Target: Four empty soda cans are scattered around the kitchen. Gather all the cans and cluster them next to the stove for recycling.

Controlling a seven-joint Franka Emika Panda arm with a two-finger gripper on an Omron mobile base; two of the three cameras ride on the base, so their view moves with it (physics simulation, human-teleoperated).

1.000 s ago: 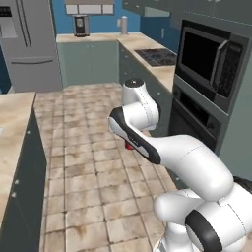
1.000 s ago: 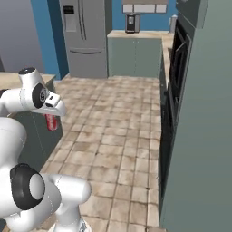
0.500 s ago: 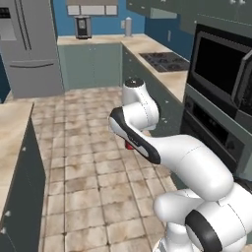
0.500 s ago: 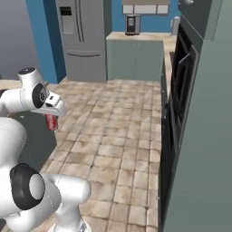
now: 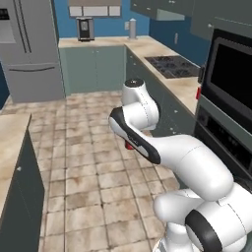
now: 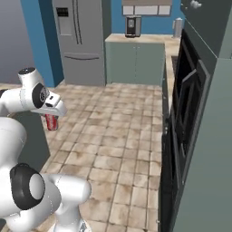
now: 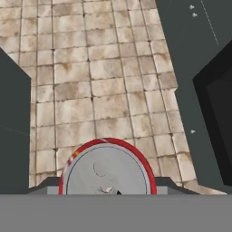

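The end effector (image 6: 51,118) grips a red soda can (image 6: 51,121), carried low over the tiled floor (image 6: 122,136) mid-kitchen. To the right and farther off, the stove (image 5: 171,65) sits in the beige surface (image 5: 184,87). This looks like the carrying step; next, approach and set the can beside the stove.

Beige marble counter (image 5: 184,86) carries the black stove (image 5: 172,65); its far run carries a coffee maker (image 5: 85,28).
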